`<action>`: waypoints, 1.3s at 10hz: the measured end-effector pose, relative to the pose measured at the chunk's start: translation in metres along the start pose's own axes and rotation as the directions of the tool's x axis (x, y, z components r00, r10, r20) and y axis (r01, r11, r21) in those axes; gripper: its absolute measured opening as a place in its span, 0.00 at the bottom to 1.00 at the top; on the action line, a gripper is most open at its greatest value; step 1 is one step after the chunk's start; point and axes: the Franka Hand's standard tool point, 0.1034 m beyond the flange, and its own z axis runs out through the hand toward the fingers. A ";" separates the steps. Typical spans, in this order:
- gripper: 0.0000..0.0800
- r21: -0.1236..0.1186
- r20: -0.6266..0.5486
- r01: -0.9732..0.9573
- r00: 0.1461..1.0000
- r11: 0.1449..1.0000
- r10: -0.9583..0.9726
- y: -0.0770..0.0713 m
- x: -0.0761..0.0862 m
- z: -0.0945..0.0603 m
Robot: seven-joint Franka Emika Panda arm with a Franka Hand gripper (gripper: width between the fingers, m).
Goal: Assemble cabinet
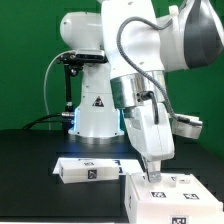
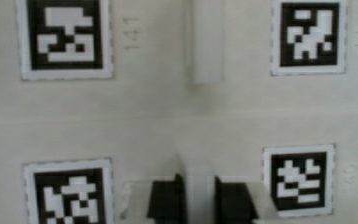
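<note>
The white cabinet box lies at the front of the exterior view's right, with marker tags on its upper face. My gripper is straight down on that face. In the wrist view the box face fills the frame, with a tag near each corner and two thin white handles standing up along the middle. My gripper holds the nearer handle. Its two dark fingers stand close together, one on each side, with the white handle between them. A flat white cabinet panel with tags lies to the exterior view's left of the box.
The arm's white base stands behind the parts on the black table. A dark stand rises at the back left, before a green backdrop.
</note>
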 end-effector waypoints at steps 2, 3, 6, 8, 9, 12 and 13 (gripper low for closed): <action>0.08 -0.010 0.007 -0.001 1.000 1.000 0.001 -0.002 -0.001 0.000; 0.08 -0.029 0.014 0.002 1.000 1.000 -0.001 -0.002 -0.001 -0.001; 0.34 -0.049 0.029 -0.003 1.000 0.999 0.005 -0.001 0.003 -0.004; 0.59 -0.049 0.045 0.036 0.998 0.998 -0.034 0.001 0.011 -0.016; 0.75 -0.061 0.068 0.051 0.997 0.997 -0.047 0.005 0.014 -0.026; 0.80 -0.081 0.088 -0.053 0.994 0.995 0.060 0.038 0.019 -0.062; 0.81 -0.088 0.076 -0.126 0.988 0.988 0.133 0.054 0.018 -0.062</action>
